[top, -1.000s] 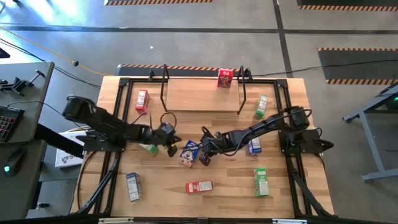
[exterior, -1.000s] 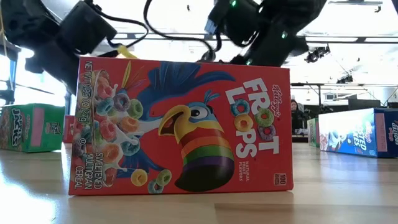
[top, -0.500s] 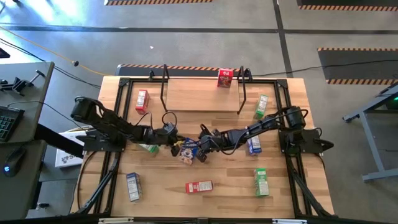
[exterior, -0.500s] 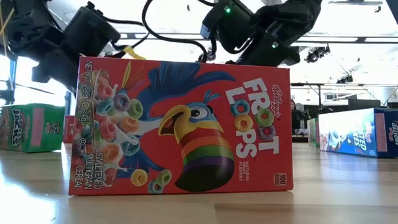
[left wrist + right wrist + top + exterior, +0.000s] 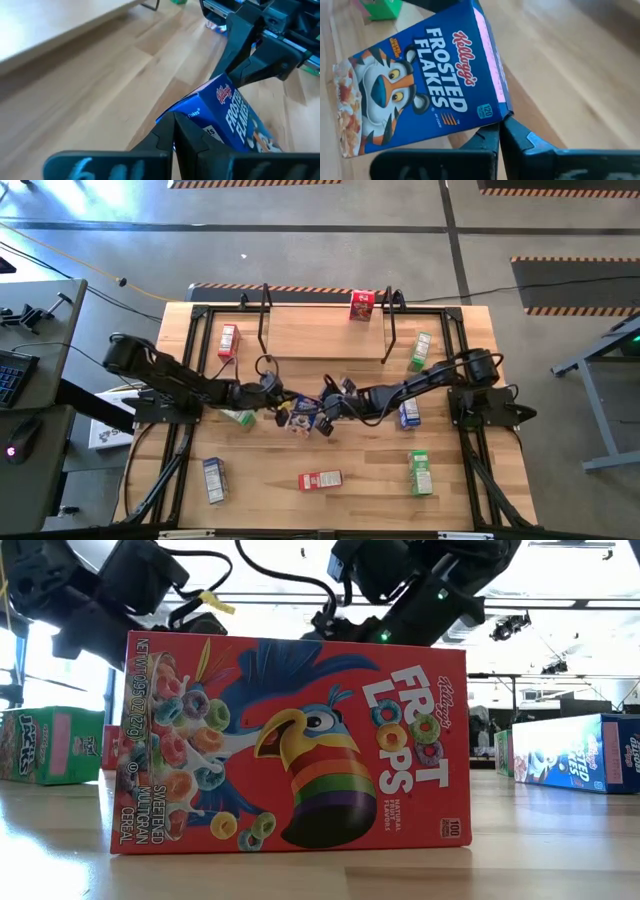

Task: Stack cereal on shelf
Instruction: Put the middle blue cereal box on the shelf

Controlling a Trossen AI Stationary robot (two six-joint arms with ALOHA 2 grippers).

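Observation:
A blue Frosted Flakes cereal box [image 5: 303,419] sits tilted at the table's middle, between my two grippers. My left gripper [image 5: 284,413] is shut and comes at the box from the left. My right gripper [image 5: 324,418] is also shut and comes at it from the right. The shelf [image 5: 325,332] stands at the far side, and one red cereal box [image 5: 361,305] rests on its far right corner. Other cereal boxes lie scattered on the tabletop. My left gripper [image 5: 174,132] sets its shut fingertips against the blue box's far end edge, slanting down from the table's left. My right gripper [image 5: 499,132] sets its shut fingertips against the box's corner [image 5: 506,114], slanting down from the table's right. The box is tilted between them.
Loose boxes lie around: red [image 5: 229,340], green [image 5: 421,350], green [image 5: 238,418] under my left arm, blue [image 5: 409,415], blue-white [image 5: 214,480], red [image 5: 320,479], green [image 5: 420,472]. In the low view a red Froot Loops box [image 5: 290,740] stands on its long edge and blocks the middle.
Both shut grippers have closed in on the blue box, the left from the left and the right from the right, and each has tipped its wrist. The box has tilted up from lying flat and shifted a little toward the far edge.

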